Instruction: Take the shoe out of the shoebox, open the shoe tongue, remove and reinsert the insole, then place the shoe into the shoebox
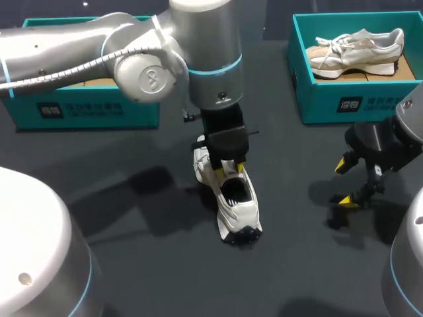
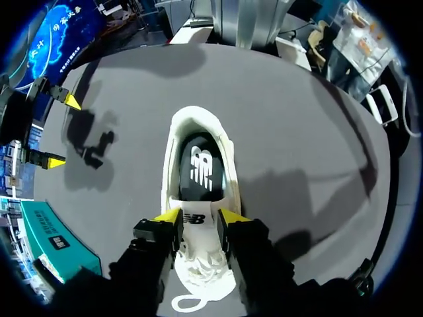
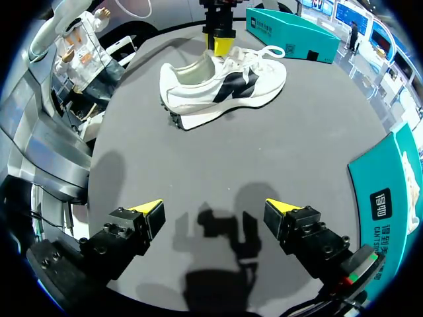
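Closest in, yellow fingertips (image 2: 168,216) of the left gripper (image 2: 199,219), drawn nearly together and pinching the shoe tongue (image 2: 195,218) from both sides. Just beyond the tips, the open mouth of the white shoe (image 2: 170,158), with the black insole (image 2: 200,168) lying flat inside, a white mark on it. Under the fingers, white laces (image 2: 198,274) bunched over the front of the shoe. Upright on its sole near the middle of the dark table (image 1: 132,264), heel toward the robot, toe away. Reaching in over it from the left side, the left arm (image 1: 198,46), wrist pointing straight down.

Off to the right and well apart from the shoe, the right gripper (image 1: 345,182): fingers spread wide, nothing between them, hanging above bare tabletop over its own shadow.

Along the far edge, two teal boxes. On the left, the left shoebox (image 1: 86,109), partly hidden behind the left arm. On the right, just beyond the right gripper, the right shoebox (image 1: 344,99), with a beige shoe (image 1: 357,49) lying in it.
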